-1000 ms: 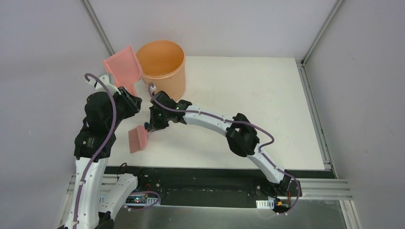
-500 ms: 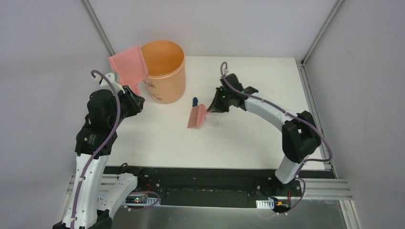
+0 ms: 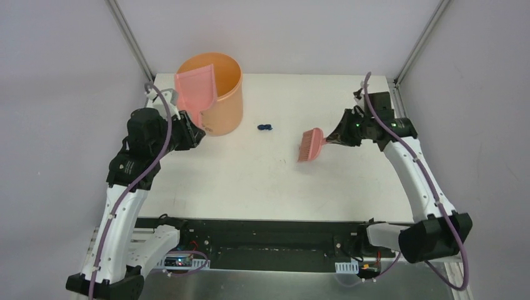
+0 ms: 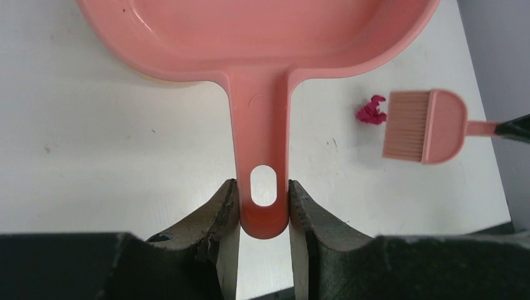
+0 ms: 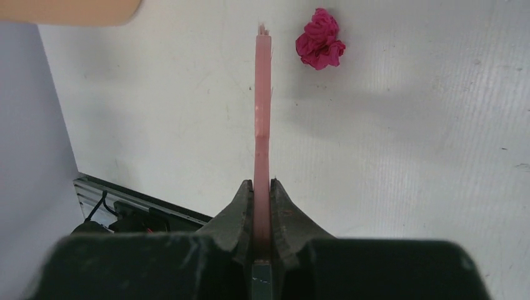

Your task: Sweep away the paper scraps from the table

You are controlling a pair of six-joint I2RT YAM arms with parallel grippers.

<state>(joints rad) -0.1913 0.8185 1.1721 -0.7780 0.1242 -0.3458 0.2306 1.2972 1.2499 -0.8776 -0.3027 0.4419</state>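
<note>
**Pan over the bucket, brush out by a magenta scrap**

I have the left fingers (image 3: pixel 192 133) clamped on the end of the dustpan (image 3: pixel 195 87) handle. In the left wrist view one finger presses each side of the handle, just at its hanging hole. The pan is raised and tilted, its scoop lying over the left part of the bucket (image 3: pixel 222 106) mouth, with the handle running back down past the near rim to the fingers. The bucket stands at the far left corner of the table (image 3: pixel 250 181). I can see nothing inside the part of the scoop that the wrist camera shows.

The right fingers (image 3: pixel 337 136) are closed tight on the thin handle of the brush (image 3: pixel 309 145). From the right wrist I see the brush edge-on, running straight out from between them. The arm reaches in from the right side, and the brush head sits right of centre on the table, bristles pointing left and toward me. I cannot tell whether the bristles touch the surface.

A magenta scrap (image 5: pixel 320 47) lies on the table just beside the bristle tips, with a small gap between them. From above I cannot pick it out near the brush head.

A blue scrap (image 3: pixel 265 127) lies on the table between the bucket and the brush, nearer the bucket, touching neither.
</note>
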